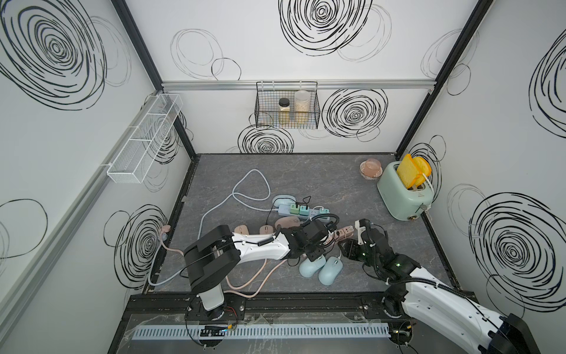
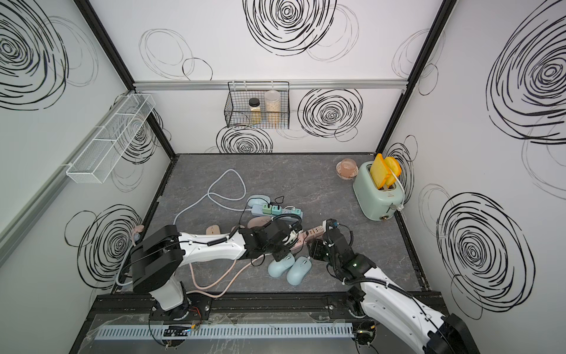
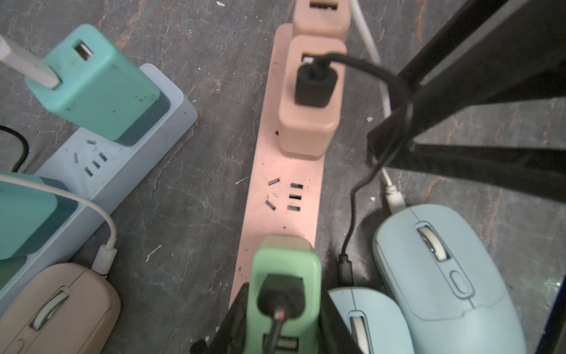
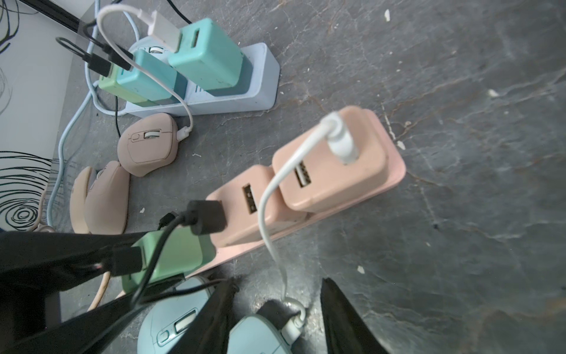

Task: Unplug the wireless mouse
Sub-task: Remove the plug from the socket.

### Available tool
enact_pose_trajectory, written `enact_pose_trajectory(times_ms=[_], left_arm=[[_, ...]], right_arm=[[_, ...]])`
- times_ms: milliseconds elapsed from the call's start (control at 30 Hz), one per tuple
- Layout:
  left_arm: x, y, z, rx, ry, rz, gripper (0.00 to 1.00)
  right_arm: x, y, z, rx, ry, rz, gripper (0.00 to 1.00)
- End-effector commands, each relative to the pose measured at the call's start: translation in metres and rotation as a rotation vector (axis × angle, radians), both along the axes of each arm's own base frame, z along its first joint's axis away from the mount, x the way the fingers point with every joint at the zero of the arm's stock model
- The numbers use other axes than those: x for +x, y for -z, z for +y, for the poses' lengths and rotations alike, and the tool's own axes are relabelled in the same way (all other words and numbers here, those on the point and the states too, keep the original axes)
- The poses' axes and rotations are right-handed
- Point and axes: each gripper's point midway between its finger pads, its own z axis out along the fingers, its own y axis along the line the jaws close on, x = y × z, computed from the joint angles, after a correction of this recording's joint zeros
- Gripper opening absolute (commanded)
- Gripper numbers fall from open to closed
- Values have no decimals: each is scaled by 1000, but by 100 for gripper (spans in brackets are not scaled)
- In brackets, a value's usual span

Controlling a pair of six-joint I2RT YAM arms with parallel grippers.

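Observation:
Two light blue mice lie side by side near the front in both top views. The right-hand mouse point(image 1: 330, 271) point(image 4: 254, 337) carries a white plug point(image 4: 292, 329) in its nose. Its white cable runs up to a pink charger point(image 4: 330, 165) on the pink power strip point(image 3: 284, 190). My right gripper point(image 4: 278, 294) stands open, one finger on each side of that nose and plug. The other blue mouse point(image 4: 171, 325) has a black cable. My left gripper point(image 3: 284, 306) is shut on the green charger point(image 3: 286, 275) at the strip's near end.
A blue power strip point(image 1: 294, 211) with teal chargers lies behind the pink one. Pink mice point(image 1: 242, 230) sit to the left among looping cables. A green toaster point(image 1: 404, 196) and a small bowl point(image 1: 371, 168) stand at the back right.

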Motion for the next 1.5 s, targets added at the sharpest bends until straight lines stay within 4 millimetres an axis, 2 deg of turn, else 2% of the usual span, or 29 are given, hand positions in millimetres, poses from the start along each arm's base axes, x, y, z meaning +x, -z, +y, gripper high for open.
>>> enact_pose_trajectory(times_ms=[0, 200, 467, 1100, 1467], left_arm=[[12, 1, -2, -24, -62, 5, 0], [11, 4, -2, -18, -61, 12, 0], [10, 1, -4, -29, -60, 23, 0], [5, -1, -7, -37, -42, 39, 0], [6, -3, -7, -39, -43, 33, 0]], right_arm=[[6, 2, 3, 46, 38, -4, 50], [6, -5, 6, 85, 28, -31, 53], [0, 15, 12, 86, 18, 40, 56], [5, 36, 30, 98, 54, 138, 58], [6, 28, 21, 140, 103, 87, 63]])
